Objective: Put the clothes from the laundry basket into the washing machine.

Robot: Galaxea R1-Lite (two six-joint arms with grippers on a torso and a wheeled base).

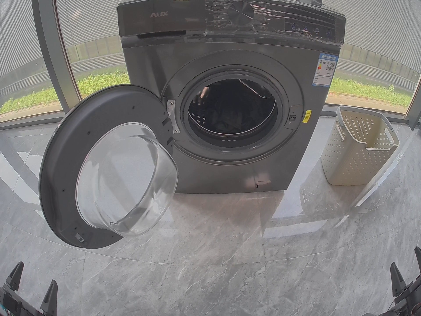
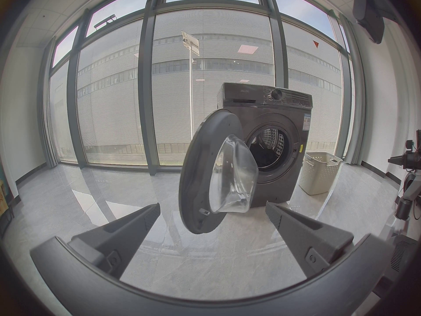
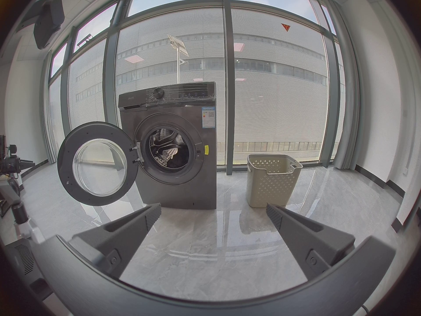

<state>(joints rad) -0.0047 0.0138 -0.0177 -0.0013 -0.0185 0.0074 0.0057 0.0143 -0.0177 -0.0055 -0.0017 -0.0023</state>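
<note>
Head view, query from Supervisor: how far along is the load?

Inspector: The washing machine (image 1: 228, 49) stands with its door (image 1: 105, 167) swung wide to the robot's left. Dark clothes (image 1: 226, 121) lie low in the drum (image 1: 232, 110), and the right wrist view shows a paler piece among them. The laundry basket (image 1: 346, 163) sits on the floor just beside the machine, on the robot's right. The inner walls I can see are bare, but the bottom is hidden. My judgement is that the transfer is largely or wholly done; I cannot certify the basket emptied.

Supervisor: And the arms?

Inspector: The left gripper (image 1: 36, 274) and the right gripper (image 1: 405, 257) sit low at the near edge, well apart from machine and basket. Both have their fingers spread and carry nothing.

Supervisor: Anything in the way?

Inspector: The open door juts toward the robot on the left side, between the left gripper and the drum mouth. Any further reach from that side has to go round it. The path from the right gripper to the basket runs over glossy tiled floor (image 1: 245, 251). Tall windows (image 1: 92, 44) stand behind the machine. What remains, as I judge it, is a check of the basket's bottom
</note>
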